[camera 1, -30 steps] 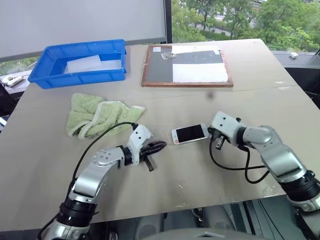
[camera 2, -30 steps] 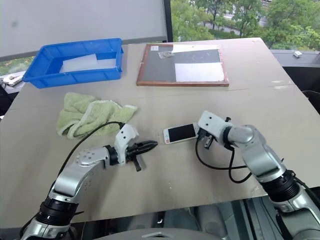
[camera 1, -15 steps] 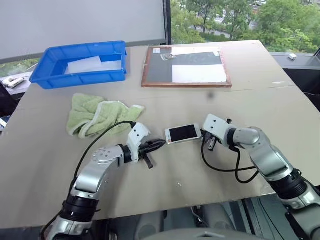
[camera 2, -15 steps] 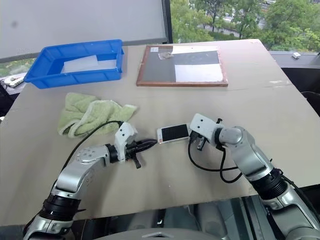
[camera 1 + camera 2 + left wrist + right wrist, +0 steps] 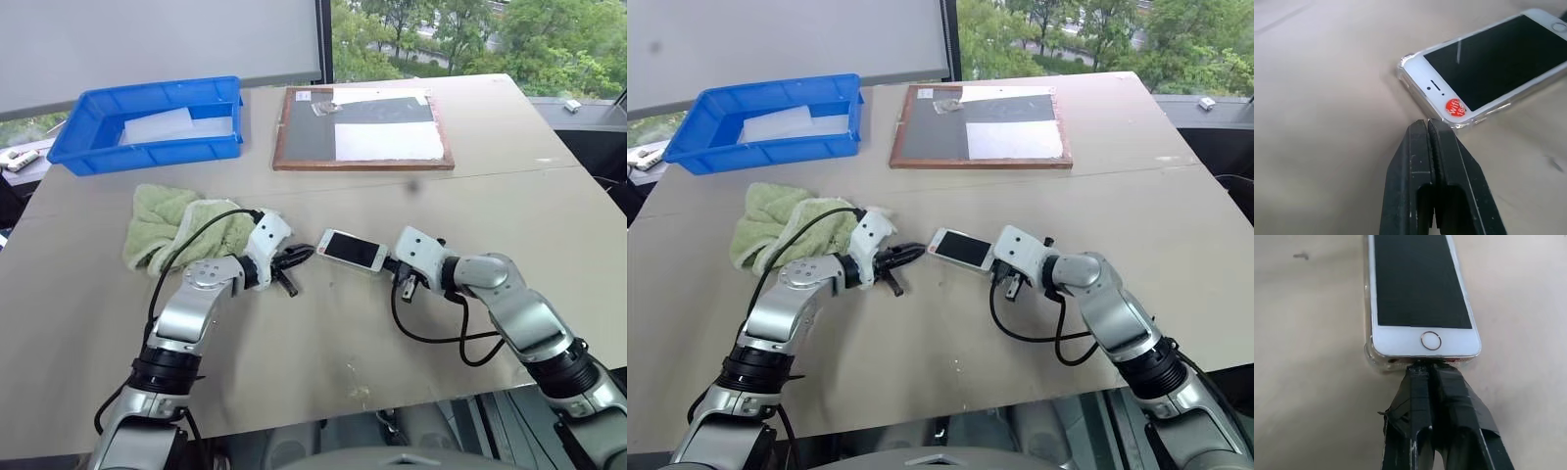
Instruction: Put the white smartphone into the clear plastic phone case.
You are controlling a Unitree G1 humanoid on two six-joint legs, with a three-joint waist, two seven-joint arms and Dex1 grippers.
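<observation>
the white smartphone lies screen up near the middle of the table, seated in the clear plastic phone case, whose see-through rim shows around its edges. a small red round sticker sits on the phone's white face near the earpiece end.

the left gripper has its two black fingers pressed together with nothing between them; their tips sit just beside the case's corner at the earpiece end, and whether they touch it cannot be told. the right gripper is likewise closed flat, fingers together, its tips right against the home-button end of the phone and case, holding nothing. the phone thus lies between the two grippers, slightly slanted across the table.

a crumpled green towel lies close behind the left arm. at the far side stand a blue plastic bin holding a pale sheet, and a wood-framed board with black and white panels.
</observation>
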